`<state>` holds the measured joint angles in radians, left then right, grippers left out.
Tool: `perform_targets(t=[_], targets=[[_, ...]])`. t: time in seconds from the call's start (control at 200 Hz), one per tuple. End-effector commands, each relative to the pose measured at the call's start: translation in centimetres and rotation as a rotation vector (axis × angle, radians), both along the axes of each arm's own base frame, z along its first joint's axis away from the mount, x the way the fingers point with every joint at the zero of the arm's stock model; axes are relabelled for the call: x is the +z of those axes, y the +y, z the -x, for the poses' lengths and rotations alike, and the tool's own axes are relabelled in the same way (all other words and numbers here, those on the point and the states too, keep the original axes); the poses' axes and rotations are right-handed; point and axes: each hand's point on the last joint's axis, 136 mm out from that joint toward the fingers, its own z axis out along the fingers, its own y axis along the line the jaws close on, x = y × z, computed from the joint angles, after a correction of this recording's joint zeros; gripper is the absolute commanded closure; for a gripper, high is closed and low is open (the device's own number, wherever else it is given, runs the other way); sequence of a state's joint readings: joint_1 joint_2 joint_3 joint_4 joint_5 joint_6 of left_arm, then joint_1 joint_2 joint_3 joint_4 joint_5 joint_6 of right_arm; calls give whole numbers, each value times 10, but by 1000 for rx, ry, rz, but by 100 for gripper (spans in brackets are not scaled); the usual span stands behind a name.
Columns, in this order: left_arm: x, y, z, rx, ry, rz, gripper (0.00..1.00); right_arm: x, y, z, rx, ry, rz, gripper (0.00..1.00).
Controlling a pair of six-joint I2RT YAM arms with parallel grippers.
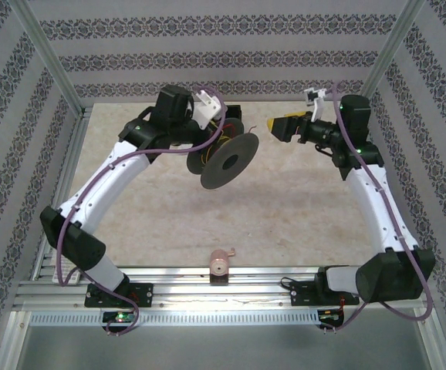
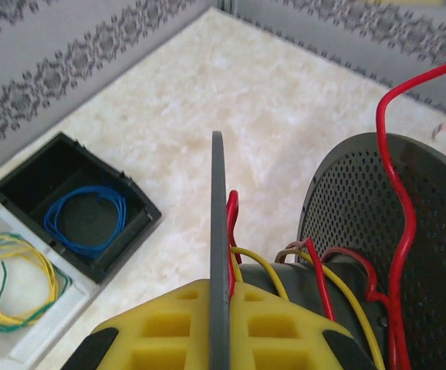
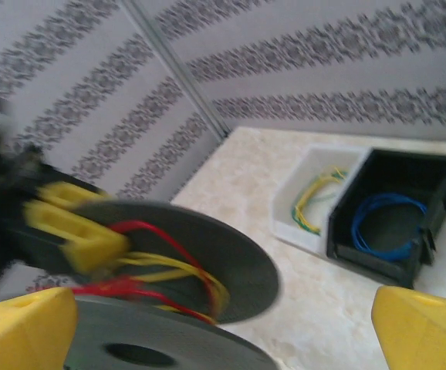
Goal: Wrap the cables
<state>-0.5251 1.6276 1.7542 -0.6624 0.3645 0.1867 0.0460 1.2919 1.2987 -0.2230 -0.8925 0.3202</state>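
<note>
So the left gripper (image 2: pixel 219 312) is clamped tight on one flange of the dark grey plastic spool (image 2: pixel 358 193). The thin red cable (image 2: pixel 400 223) is partly wound on its hub next to a yellow wire (image 2: pixel 261 266), with one loop sticking up. The right gripper (image 3: pixel 223 339) looks wide open and empty, though it's blurry.

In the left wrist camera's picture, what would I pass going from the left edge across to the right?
yellow-green wire coil lying in the white tray → blue wire coil lying in the black bin → grey disc seen edge-on → perforated dark disc
</note>
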Motion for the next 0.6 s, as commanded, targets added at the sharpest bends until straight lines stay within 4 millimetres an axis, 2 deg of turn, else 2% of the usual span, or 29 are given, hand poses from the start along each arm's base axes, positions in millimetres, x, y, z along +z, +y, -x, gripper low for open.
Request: perform_targets(t=[0.0,0.18,0.325,0.48,0.595], targets=[[12,-5,2,-16,-56,-32,100,-11,10,13,60,115,-22,2],[1,-10,1,-27,-42,-83,100,-18,23,19,77,131,70,3],[1,-14,1,-33,-42,-89,100,-33,39,21,114,170,149,21],[2,-16,1,-33,-39,-88,100,-43,43,17,97,184,197,40],[4,-16,1,-36,-40,-89,100,-49,43,15,74,181,240,42]])
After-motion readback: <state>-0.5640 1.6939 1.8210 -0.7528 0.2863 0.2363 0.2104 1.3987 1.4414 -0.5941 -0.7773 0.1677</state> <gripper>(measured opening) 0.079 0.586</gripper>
